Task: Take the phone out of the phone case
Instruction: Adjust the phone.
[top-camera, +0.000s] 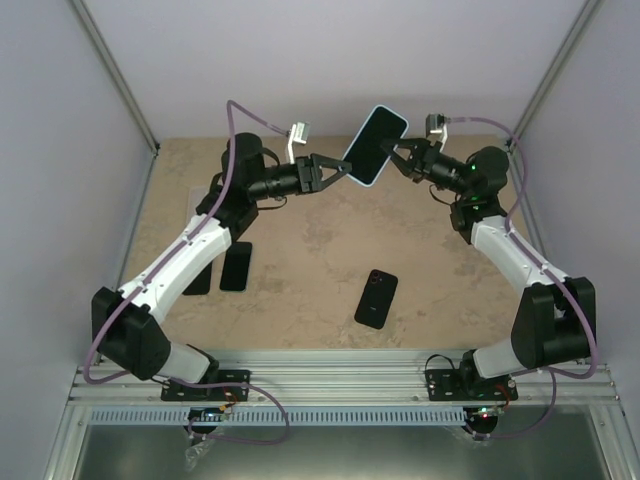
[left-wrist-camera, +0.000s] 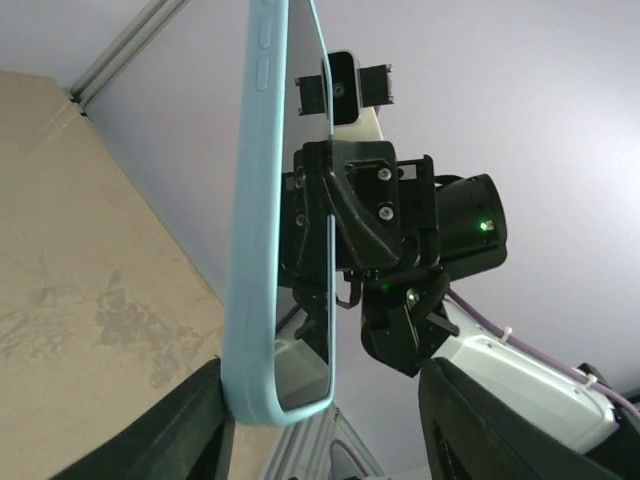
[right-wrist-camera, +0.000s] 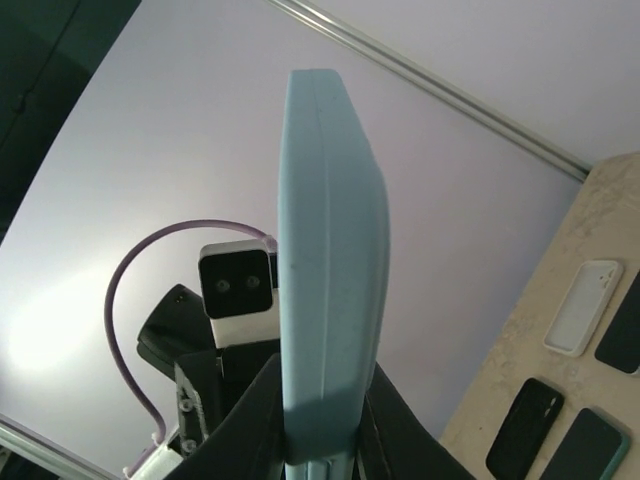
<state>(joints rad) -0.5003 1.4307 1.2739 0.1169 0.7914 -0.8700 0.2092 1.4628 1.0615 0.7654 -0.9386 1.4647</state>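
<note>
The phone (top-camera: 375, 145), dark screen up, sits in a light blue phone case (left-wrist-camera: 255, 200) that is held in the air above the back of the table. My right gripper (right-wrist-camera: 325, 440) is shut on the case's right long edge, one finger on each face. My left gripper (left-wrist-camera: 325, 430) is open, its jaws wide apart. The case's bottom corner rests beside my left finger (left-wrist-camera: 190, 420), and the other finger (left-wrist-camera: 500, 430) stands well clear. In the top view the left gripper (top-camera: 345, 170) is at the phone's lower left and the right gripper (top-camera: 393, 152) at its right side.
A black phone (top-camera: 376, 298) lies on the table's middle. Two dark cases (top-camera: 235, 265) lie under the left arm. In the right wrist view a white case (right-wrist-camera: 582, 305) and several dark ones (right-wrist-camera: 525, 425) lie on the table. Purple walls enclose the table.
</note>
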